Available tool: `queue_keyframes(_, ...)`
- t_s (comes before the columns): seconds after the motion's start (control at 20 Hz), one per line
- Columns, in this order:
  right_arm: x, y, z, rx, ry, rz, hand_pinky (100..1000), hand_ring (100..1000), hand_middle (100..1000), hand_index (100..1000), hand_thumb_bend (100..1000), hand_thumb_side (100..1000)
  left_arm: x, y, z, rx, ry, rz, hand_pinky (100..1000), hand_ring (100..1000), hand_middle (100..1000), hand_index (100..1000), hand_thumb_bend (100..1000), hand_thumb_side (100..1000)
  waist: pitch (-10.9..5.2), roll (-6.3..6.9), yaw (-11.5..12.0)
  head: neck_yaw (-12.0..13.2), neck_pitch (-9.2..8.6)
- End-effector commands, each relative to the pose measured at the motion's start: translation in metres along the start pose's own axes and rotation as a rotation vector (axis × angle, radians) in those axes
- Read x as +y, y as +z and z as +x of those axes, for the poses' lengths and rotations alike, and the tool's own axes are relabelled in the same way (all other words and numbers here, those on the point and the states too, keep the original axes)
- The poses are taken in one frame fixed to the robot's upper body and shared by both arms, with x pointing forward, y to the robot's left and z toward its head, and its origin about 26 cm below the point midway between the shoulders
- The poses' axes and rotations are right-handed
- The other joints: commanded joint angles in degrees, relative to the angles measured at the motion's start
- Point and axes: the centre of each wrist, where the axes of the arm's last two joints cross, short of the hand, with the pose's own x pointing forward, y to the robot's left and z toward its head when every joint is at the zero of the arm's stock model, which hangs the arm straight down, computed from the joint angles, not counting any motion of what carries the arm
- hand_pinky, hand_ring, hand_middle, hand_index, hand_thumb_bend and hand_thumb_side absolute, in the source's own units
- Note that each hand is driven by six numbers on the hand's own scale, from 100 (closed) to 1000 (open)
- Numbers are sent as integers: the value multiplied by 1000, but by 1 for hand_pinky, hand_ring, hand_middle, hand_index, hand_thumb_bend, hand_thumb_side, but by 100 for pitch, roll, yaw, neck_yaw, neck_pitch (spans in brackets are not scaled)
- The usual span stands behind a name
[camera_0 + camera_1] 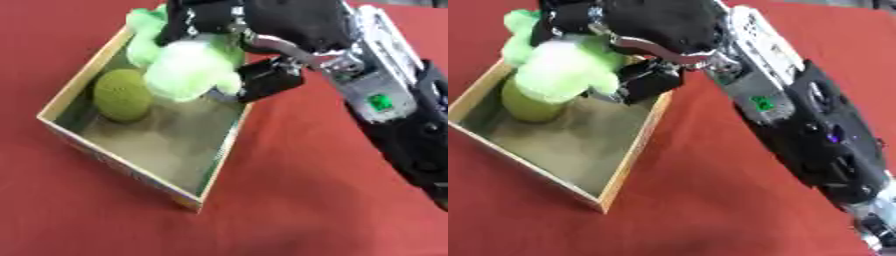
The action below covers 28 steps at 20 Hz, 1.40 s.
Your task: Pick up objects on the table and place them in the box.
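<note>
The black robot hand (pixel 262 30) joins a silver-cased forearm (pixel 372 85) bearing a small green marking (pixel 380 102).

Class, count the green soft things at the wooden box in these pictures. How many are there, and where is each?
2. A light green plush toy hangs in the right hand above the box. An olive green ball lies inside, at its left wall. The arm may hide others.

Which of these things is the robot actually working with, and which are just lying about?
Part of the job:
- green plush toy, held by the right hand over the box
- box
- green ball, already in the box

Just there:
- red tablecloth
</note>
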Motion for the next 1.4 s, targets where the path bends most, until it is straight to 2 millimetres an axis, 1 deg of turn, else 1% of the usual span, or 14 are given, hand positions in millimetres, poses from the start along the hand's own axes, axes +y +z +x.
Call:
queue_keyframes(0.05,13,-10,-5,-23,16,24,689,685,498,680,100,243,4,-7,5,-35,-19,-25,837,797,708,869,122,682,-176,67,17,-27,-4)
queue_keyframes(0.35,43,-14,-11,-26,39,158,723,763,621,763,100,357,4,-5,5,-27,-21,-39,838,798,708,869,115,689,-174,61,41,-22,-10)
queue_keyframes(0.5,49,-13,-11,-34,59,213,763,855,761,876,111,470,3,-3,5,-22,-21,-45,838,799,709,869,110,694,-172,61,44,-5,-10)
queue_keyframes(0.55,51,-12,-11,-45,66,238,776,873,785,898,116,474,3,-3,5,-20,-21,-47,838,799,709,869,110,695,-172,62,44,-2,-9)
queue_keyframes(0.6,52,-12,-11,-62,72,260,811,917,842,944,144,464,3,-3,5,-19,-20,-49,838,799,709,869,109,695,-172,62,42,-1,-9)
queue_keyframes(0.65,52,-11,-10,-80,77,276,837,947,871,969,175,419,3,-3,5,-18,-20,-50,838,799,709,869,109,696,-172,62,39,2,-8)
queue_keyframes(0.7,51,-11,-10,-94,82,283,854,968,882,984,165,281,3,-3,5,-17,-19,-51,838,799,709,869,108,698,-172,64,35,5,-6)
queue_keyframes(0.75,49,-11,-11,-108,89,284,864,980,888,991,100,436,3,-2,5,-16,-18,-52,838,799,709,869,107,699,-172,66,31,10,-4)
queue_keyframes(0.85,45,-10,-11,-136,95,267,879,994,901,1000,100,719,2,-2,5,-13,-18,-56,838,800,709,870,107,700,-174,68,23,21,0)
queue_keyframes(0.9,43,-9,-11,-146,97,259,886,1000,910,1000,100,758,2,-2,5,-13,-18,-58,839,800,709,870,107,700,-176,69,19,25,1)
queue_keyframes(0.95,41,-8,-12,-154,101,256,889,1000,915,1000,100,760,3,-1,5,-12,-18,-59,839,800,709,870,107,699,-178,69,16,29,1)
queue_keyframes(1.1,38,-5,-14,-159,109,256,889,1000,907,1000,100,703,3,-1,5,-12,-19,-59,839,800,709,870,108,698,-188,73,7,38,7)
queue_keyframes(1.15,37,-4,-14,-158,109,254,891,1000,904,1000,100,648,3,-1,5,-11,-19,-60,839,800,710,870,108,697,-193,75,3,40,9)
queue_keyframes(1.4,28,2,-17,-147,107,234,893,1000,900,1000,100,598,4,0,5,-8,-20,-60,839,800,710,870,108,697,-218,81,-22,52,10)
